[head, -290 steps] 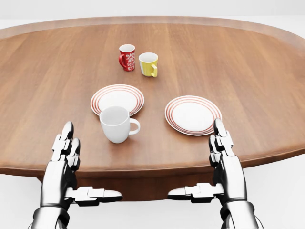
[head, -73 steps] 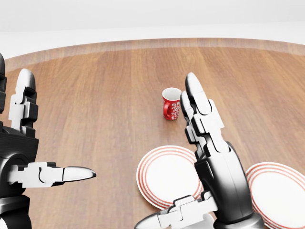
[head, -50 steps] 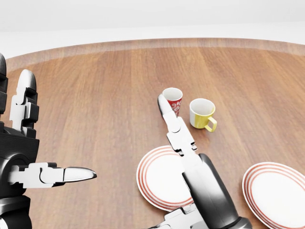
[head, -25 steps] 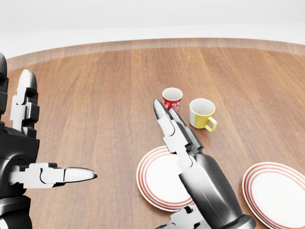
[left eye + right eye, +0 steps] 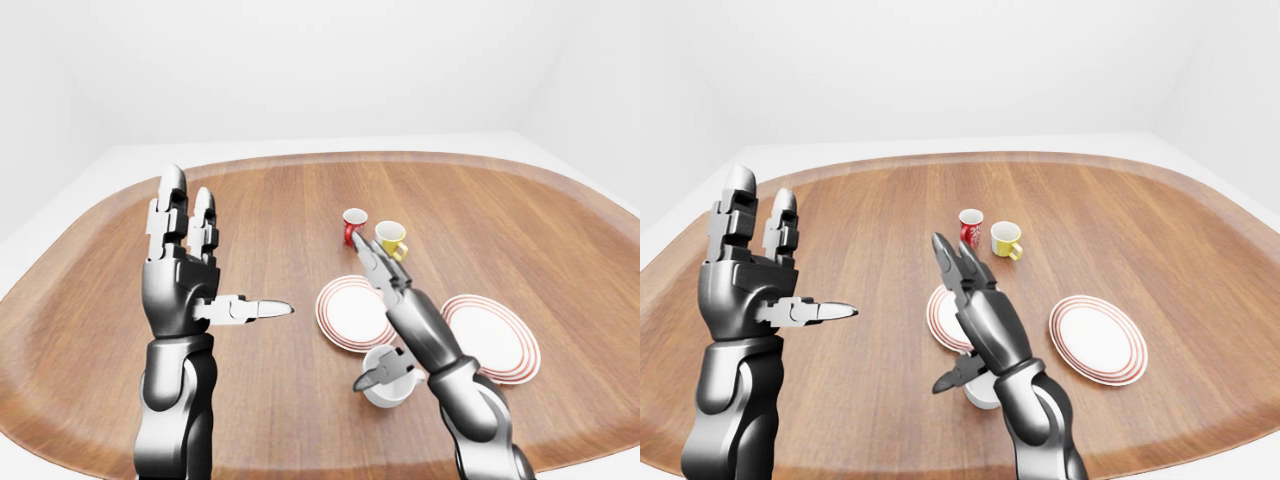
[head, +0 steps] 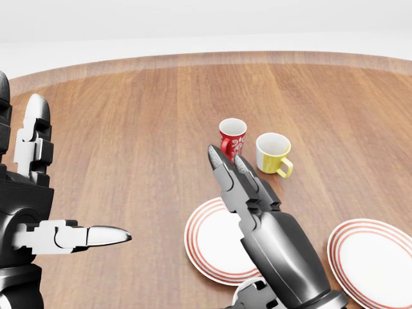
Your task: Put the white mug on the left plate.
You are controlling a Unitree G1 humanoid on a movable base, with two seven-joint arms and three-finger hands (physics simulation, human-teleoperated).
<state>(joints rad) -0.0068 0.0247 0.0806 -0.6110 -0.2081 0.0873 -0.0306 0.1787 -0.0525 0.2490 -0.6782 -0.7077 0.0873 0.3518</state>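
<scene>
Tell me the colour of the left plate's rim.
Red rings on white left plate, clearest in the head view.

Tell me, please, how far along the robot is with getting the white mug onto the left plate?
Nothing is placed yet: the white mug stands on the table, just below the left plate in the left-eye view. In hand: the right hand hangs open above the mug, thumb by its rim, not gripping. The left hand is raised, open, well clear. Left: grasp, lift, set it on the plate.
</scene>
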